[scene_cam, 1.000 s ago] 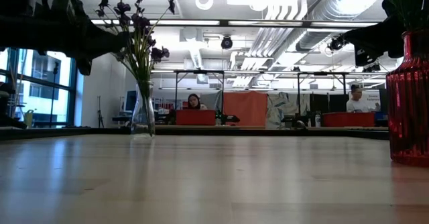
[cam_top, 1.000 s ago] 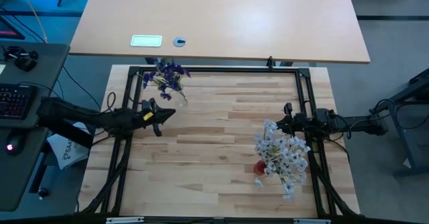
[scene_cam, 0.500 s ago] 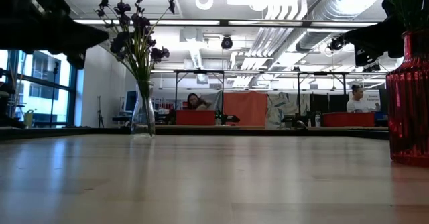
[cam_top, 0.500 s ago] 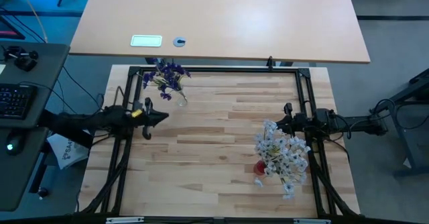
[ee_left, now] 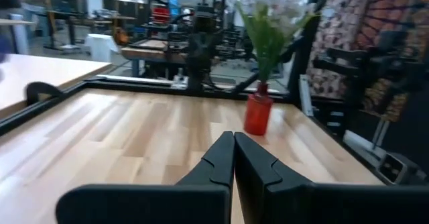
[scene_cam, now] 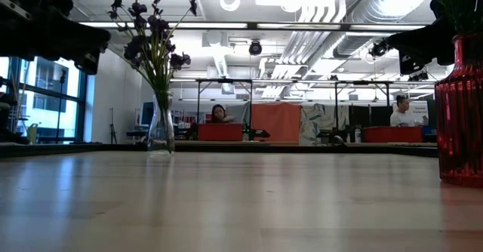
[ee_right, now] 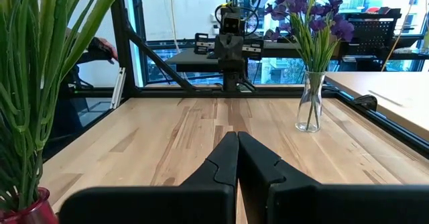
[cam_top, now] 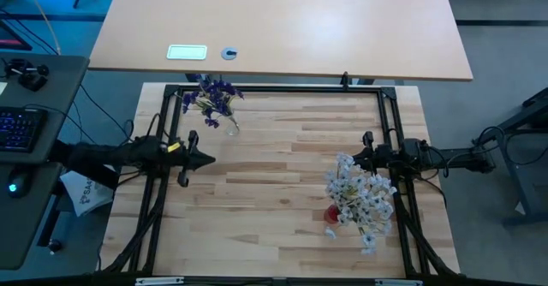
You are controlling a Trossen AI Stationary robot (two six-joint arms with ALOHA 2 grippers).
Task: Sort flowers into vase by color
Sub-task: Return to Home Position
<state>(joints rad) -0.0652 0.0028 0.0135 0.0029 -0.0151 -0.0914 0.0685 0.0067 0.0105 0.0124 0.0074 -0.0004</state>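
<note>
The purple flowers [cam_top: 212, 96] stand with their stems in a clear glass vase [scene_cam: 160, 128] near the table's far left corner, also seen as the purple flowers [ee_right: 310, 23]. The white flowers [cam_top: 360, 196] stand in a red vase [cam_top: 331, 213] at the near right, also the red vase [ee_left: 257, 114]. My left gripper [cam_top: 208, 158] is shut, empty, above the table's left side, near of the clear vase. My right gripper [cam_top: 358, 157] is shut, empty, at the right, just far of the white flowers.
A black metal frame [cam_top: 282, 89] runs around the wooden table top. The middle of the table [cam_top: 274, 175] between the two vases is bare wood. A second table [cam_top: 282, 29] stands beyond the far edge. People sit in the room behind [scene_cam: 220, 116].
My left gripper has drawn back toward the table's left edge and a little toward the near edge, away from the clear vase. The right arm and both bunches of flowers have stayed put.
</note>
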